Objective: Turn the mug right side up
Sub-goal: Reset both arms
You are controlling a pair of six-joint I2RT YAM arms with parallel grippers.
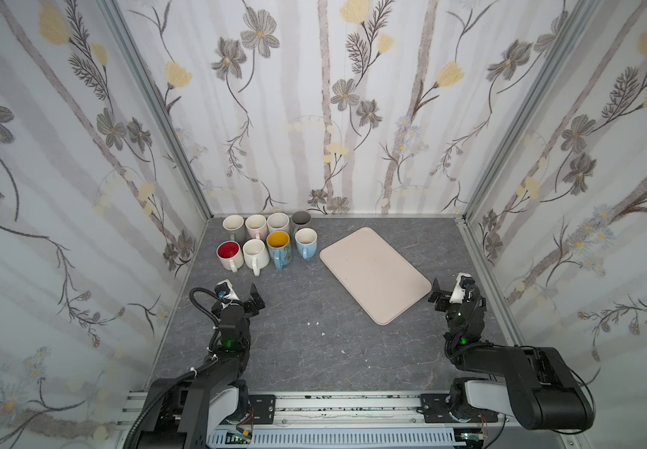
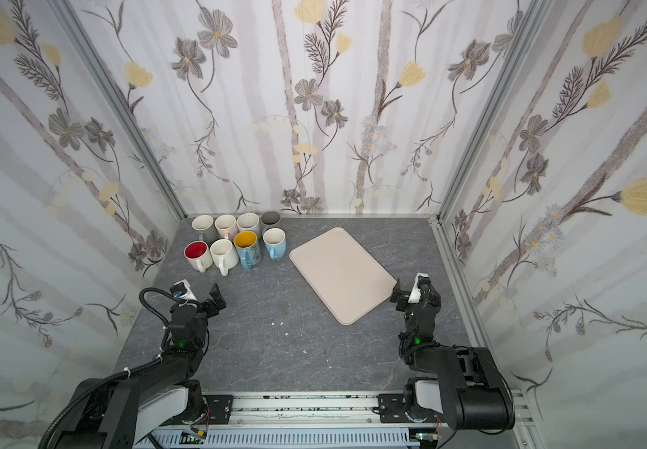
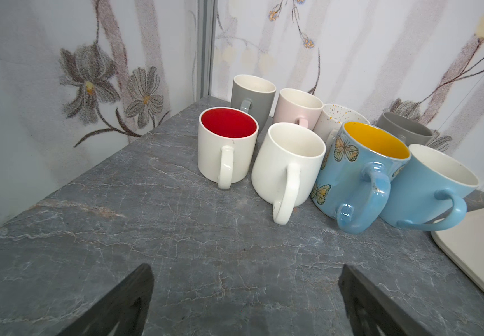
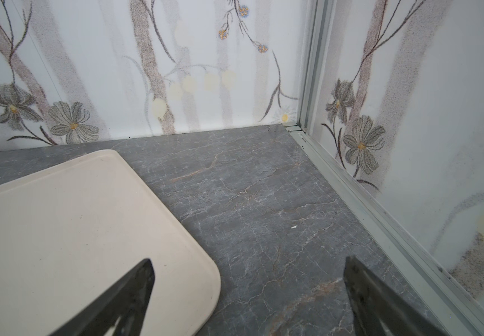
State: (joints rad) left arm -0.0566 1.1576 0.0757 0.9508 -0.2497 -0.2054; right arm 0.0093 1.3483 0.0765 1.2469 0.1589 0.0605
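Nearest the lens ran the aluminium rail [image 1: 353, 406] at 6 o'clock, carrying the bases of both arms. The left arm [image 1: 232, 322] stood over the grey marbled counter [image 1: 314, 357] at about 8 o'clock, and the right arm [image 1: 465, 322] at about 4 o'clock. The left jaws and the right jaws were both spread wide and empty. In the left wrist view the two dark tips were well apart with bare counter between them. In the right wrist view one tip hung over a corner of the beige tray [image 4: 60, 218] and the other over the counter. The tray lay flat between 12 and 3 o'clock, its long sides running from about 11 toward 5 o'clock. The mugs [image 1: 279, 248] were bunched in the far corner at 11 o'clock, in two rows of four, all eight mouth up and well apart from the left jaws. Along the back wall, from 9 toward 3 o'clock, stood a grey mug [image 1: 233, 226], a pink mug [image 1: 255, 226], a speckled mug [image 1: 278, 223] and a dark grey mug [image 1: 300, 220]. The front row held a red-lined white mug [image 1: 229, 254], a plain white mug [image 1: 255, 254], a blue butterfly mug [image 3: 348, 174] with a yellow inside, and a light blue mug [image 1: 306, 241] nearest the tray. The front-row handles pointed roughly toward 6 o'clock.
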